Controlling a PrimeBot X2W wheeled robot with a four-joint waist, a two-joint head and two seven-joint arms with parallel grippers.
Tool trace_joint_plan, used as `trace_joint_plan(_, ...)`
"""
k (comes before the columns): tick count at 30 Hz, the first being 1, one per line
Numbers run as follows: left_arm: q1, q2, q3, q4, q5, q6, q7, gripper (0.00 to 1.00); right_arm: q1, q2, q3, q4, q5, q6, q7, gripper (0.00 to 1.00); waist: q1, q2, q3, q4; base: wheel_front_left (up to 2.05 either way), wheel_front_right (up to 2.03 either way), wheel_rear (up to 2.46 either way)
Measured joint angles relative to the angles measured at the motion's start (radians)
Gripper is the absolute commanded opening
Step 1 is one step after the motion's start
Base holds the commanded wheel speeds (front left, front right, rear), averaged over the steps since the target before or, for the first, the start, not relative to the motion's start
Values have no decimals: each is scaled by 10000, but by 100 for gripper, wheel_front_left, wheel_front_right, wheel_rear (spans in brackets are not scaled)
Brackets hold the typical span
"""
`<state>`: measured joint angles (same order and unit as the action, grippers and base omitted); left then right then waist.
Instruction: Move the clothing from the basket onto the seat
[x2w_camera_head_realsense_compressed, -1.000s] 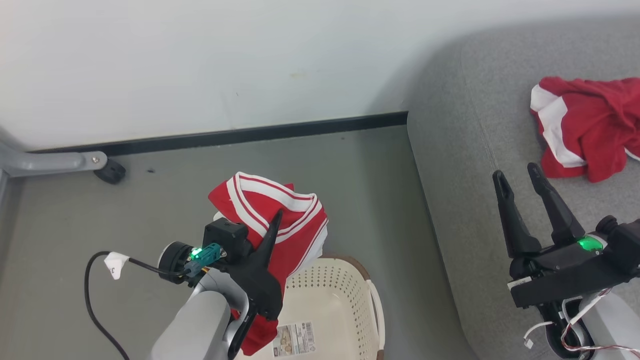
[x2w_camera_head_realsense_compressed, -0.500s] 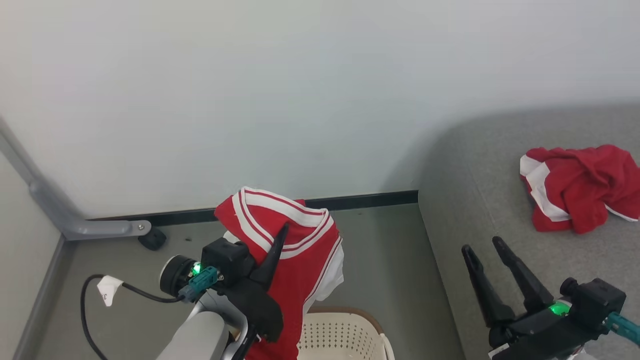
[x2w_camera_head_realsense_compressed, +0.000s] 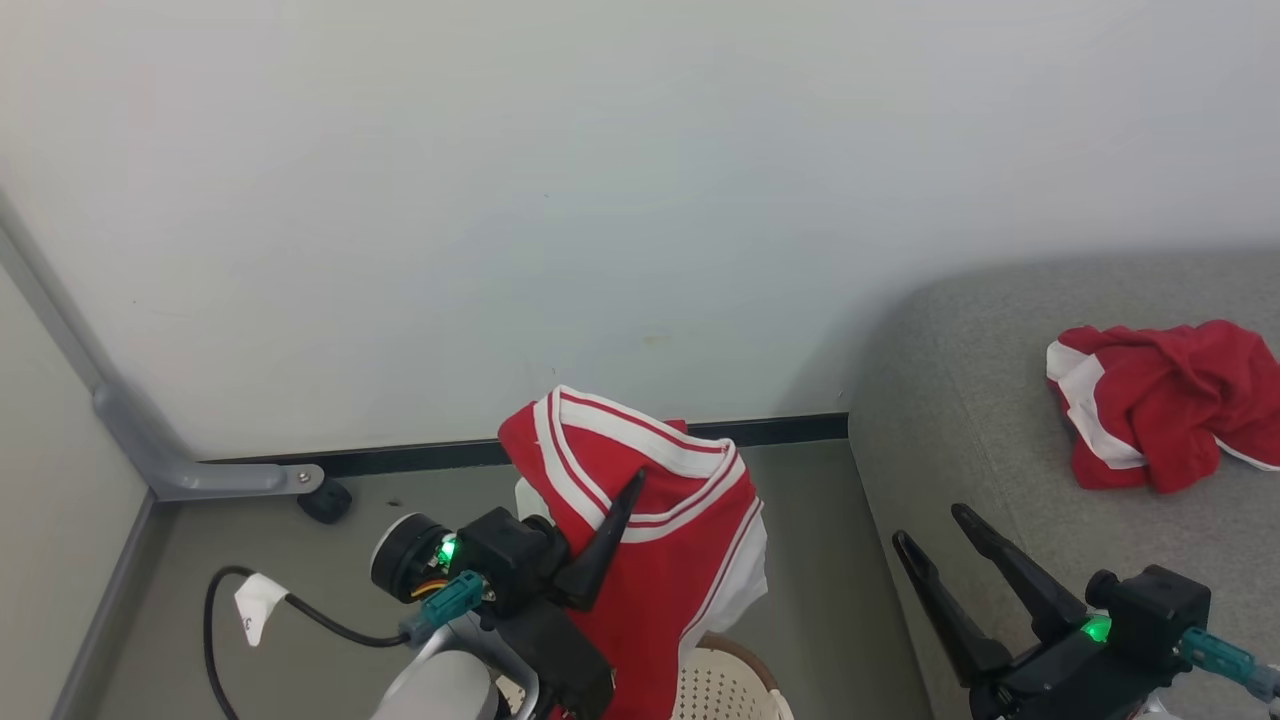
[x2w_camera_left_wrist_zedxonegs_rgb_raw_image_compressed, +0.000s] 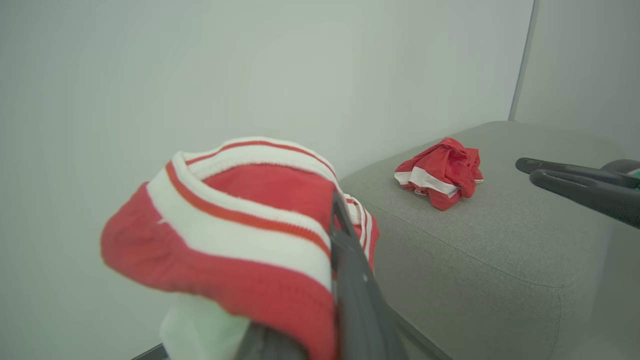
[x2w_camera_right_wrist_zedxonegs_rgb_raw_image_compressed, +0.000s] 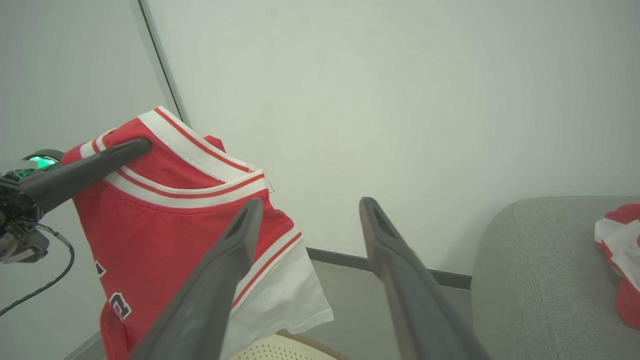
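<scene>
We see our right gripper (x2w_camera_right_wrist_zedxonegs_rgb_raw_image_compressed: 310, 204) spread wide, holding nothing; our left gripper (x2w_camera_right_wrist_zedxonegs_rgb_raw_image_compressed: 134, 149) pinches the red jersey (x2w_camera_right_wrist_zedxonegs_rgb_raw_image_compressed: 165, 225) by its striped collar above the basket (x2w_camera_right_wrist_zedxonegs_rgb_raw_image_compressed: 272, 350), another red garment (x2w_camera_right_wrist_zedxonegs_rgb_raw_image_compressed: 620, 250) lying on the grey seat (x2w_camera_right_wrist_zedxonegs_rgb_raw_image_compressed: 540, 280).

Left gripper (x2w_camera_head_realsense_compressed: 628, 495): it's clamping tight on the striped collar of the red jersey (x2w_camera_head_realsense_compressed: 670, 580), and the cloth is hanging from the grip.
Left fingers (x2w_camera_head_realsense_compressed: 600, 550): one dark finger is lying across the front of the cloth, slanting up and to the right; the other is hiding behind it.
Left wrist (x2w_camera_head_realsense_compressed: 410, 555): it's sitting near centre-left, a green light glowing on it.
Left forearm (x2w_camera_head_realsense_compressed: 440, 695): pale grey, it's rising from the near edge.
Right gripper (x2w_camera_head_realsense_compressed: 930, 527): it's standing wide open, gripping nothing.
Right fingers (x2w_camera_head_realsense_compressed: 1010, 572): both are reaching up and to the left, tips apart.
Right wrist (x2w_camera_head_realsense_compressed: 1150, 605): it's sitting at the near right, also glowing green.
Spacing: the two grippers are hanging well apart.
</scene>
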<state>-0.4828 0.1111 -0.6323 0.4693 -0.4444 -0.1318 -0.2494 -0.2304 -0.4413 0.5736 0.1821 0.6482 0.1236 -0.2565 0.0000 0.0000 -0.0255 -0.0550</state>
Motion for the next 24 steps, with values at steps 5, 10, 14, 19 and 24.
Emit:
trace_joint_plan(5, 46, -59, -510, -366, 59, 0, 0, 0, -435, -295, 677, 211, 247, 0, 0, 100, 0, 0, 22, 126, 0, 0, 0)
trace_joint_plan(10, 30, -132, -792, -529, 73, 0, 0, 0, -633, -217, 1710, 336, 372, 0, 0, 100, 0, 0, 74, 329, 0, 0, 0)
trace_joint_plan(14, -25, -167, -878, -616, 73, 0, 2, 0, -1170, 29, 2452, 545, 380, 0, 2, 100, 1, 0, 137, 455, 0, 0, 0)
trace_joint_plan(19, -123, -165, -1043, -748, 73, 0, 10, 0, -1681, 94, 2782, 880, 408, 2, 2, 100, 1, 0, 205, 528, 0, 0, 0)
trace_joint_plan(24, -220, -104, -1158, -872, 73, 0, 12, 0, -2137, -309, 2899, 1164, 589, 2, 0, 100, 1, 1, 255, 567, 0, 0, 0)
